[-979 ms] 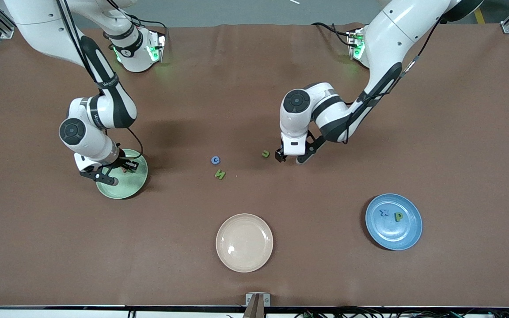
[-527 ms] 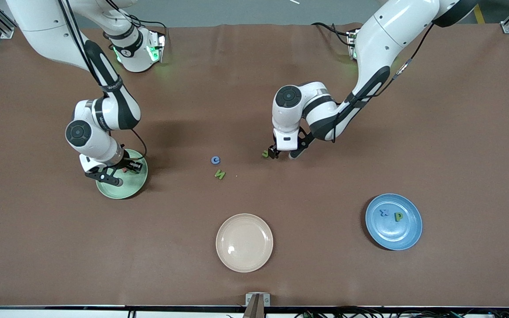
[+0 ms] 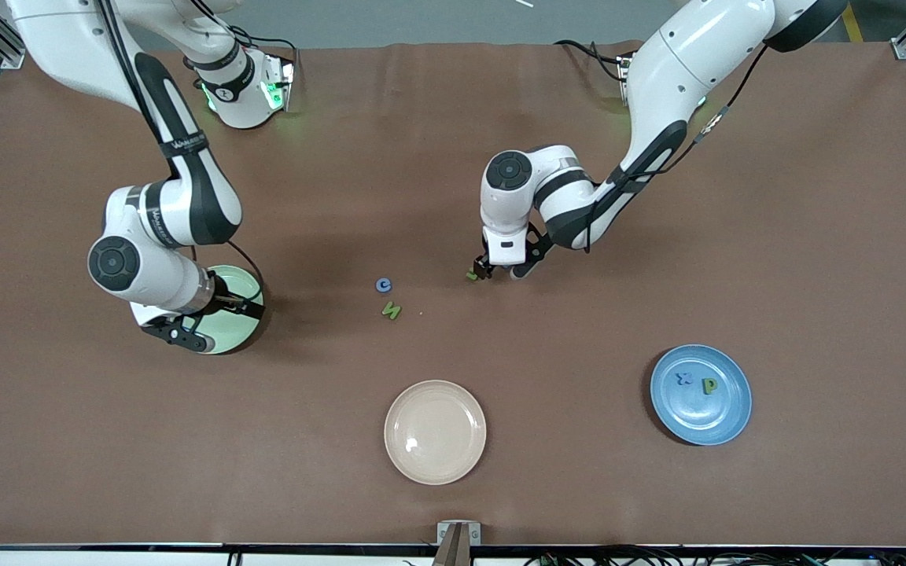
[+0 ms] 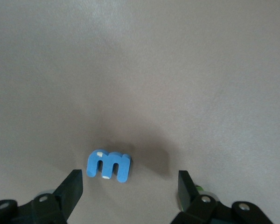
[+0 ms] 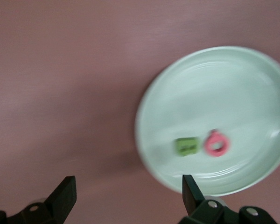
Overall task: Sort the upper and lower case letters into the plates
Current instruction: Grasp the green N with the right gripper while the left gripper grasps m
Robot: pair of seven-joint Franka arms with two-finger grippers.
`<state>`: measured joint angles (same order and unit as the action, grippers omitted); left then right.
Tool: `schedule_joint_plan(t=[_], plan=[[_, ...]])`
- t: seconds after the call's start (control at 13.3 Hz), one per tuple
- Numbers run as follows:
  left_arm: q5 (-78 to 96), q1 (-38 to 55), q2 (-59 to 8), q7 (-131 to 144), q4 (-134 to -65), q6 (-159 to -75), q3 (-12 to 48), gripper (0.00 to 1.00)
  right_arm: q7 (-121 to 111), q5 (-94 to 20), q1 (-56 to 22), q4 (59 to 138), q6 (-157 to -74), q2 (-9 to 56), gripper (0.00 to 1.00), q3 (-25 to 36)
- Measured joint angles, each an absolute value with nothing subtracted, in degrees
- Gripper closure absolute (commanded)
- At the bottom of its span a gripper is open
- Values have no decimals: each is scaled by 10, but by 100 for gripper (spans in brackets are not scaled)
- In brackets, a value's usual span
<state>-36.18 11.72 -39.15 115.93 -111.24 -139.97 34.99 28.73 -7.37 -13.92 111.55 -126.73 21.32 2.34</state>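
With fingers spread, left gripper (image 3: 483,272) descends over the light, stiff blue m (image 3: 472,275): pinch its flat edges; right gripper (image 3: 213,318), open, over the green plate (image 3: 244,287)

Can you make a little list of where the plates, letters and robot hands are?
Pale green round plate: holds a green letter and a red ring-shaped letter
Medium blue round plate: holds a dark blue x and a green p
Cream-beige round plate: nearest the front camera
Loose on table: round blue letter, green N, small green letter, blue three-pronged letter
Left gripper: open, down by the small green letter
Right gripper: open, at the pale green plate
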Motion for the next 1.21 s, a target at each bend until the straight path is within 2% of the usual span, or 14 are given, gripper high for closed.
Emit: schedule_joint_plan(t=[0.23,0.68,0.83,1.21], plan=[[-362,117,-394,1159,-1114,-1402,350,12,397,-85,-206,1107,-1321,245,0,21],[-362,117,-396,1159,-1115,-1403,350,12,586,-85,-310,989,-1350,371,0,21],[-362,117,-396,1159,-1115,-1403,350,12,580,-81,-316,979,-1379,383,1,21],[-363,117,-397,1159,-1123,-1403,349,19,546,-76,-346,979,-1388,388,5,21]])
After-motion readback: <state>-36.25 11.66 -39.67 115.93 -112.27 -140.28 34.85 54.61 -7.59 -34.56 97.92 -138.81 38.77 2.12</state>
